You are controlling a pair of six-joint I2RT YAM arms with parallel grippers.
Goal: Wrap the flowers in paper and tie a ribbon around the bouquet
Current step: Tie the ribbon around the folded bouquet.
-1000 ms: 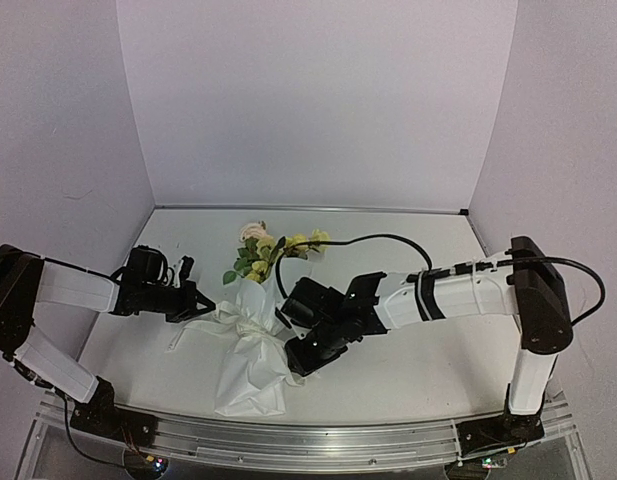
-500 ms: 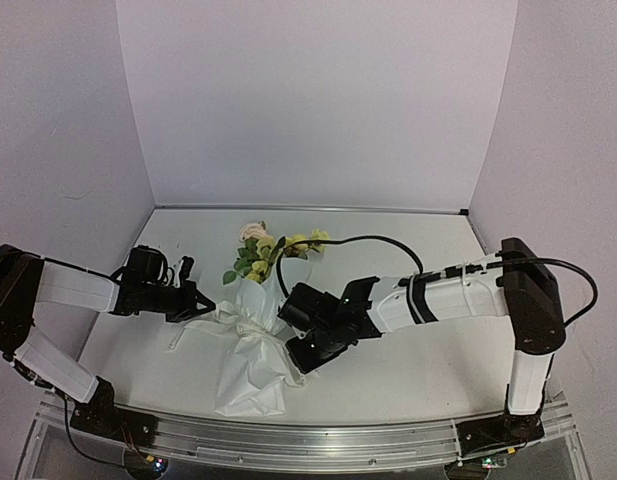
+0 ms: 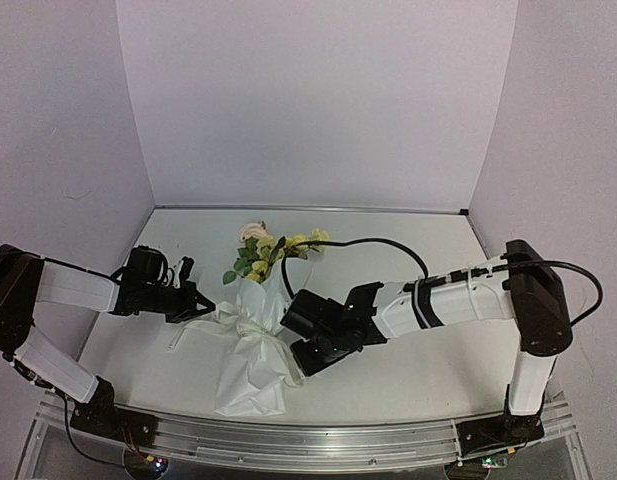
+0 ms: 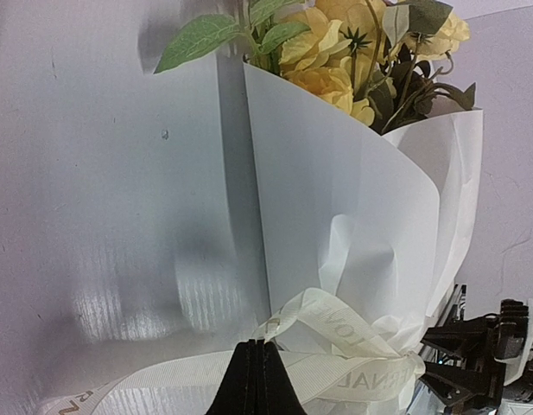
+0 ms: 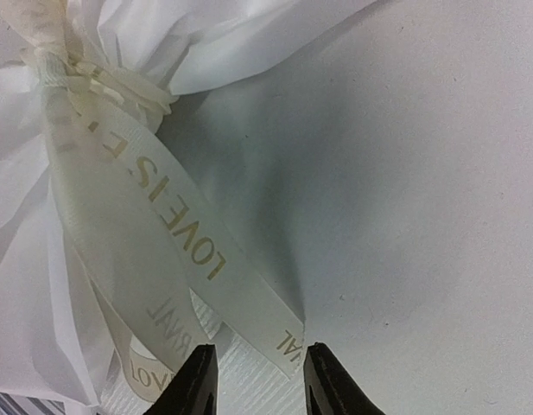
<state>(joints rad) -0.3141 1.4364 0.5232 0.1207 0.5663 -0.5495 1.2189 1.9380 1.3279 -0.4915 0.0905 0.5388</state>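
The bouquet lies on the table with its flowers toward the back wall: yellow blossoms and green leaves stick out of the white paper cone. An off-white printed ribbon is knotted round the cone's waist. My left gripper is at the cone's left side, its jaws shut on a loop of the ribbon. On the cone's right my right gripper stands open, and a loose ribbon tail ends between its fingertips without being pinched.
A black cable arcs over the table behind the right arm. A metal rail runs along the near edge, with walls on three sides. My right gripper's black fingers show at the lower right of the left wrist view.
The right arm has shifted slightly to the right and a little away from the cone. The left arm and the bouquet have not moved.
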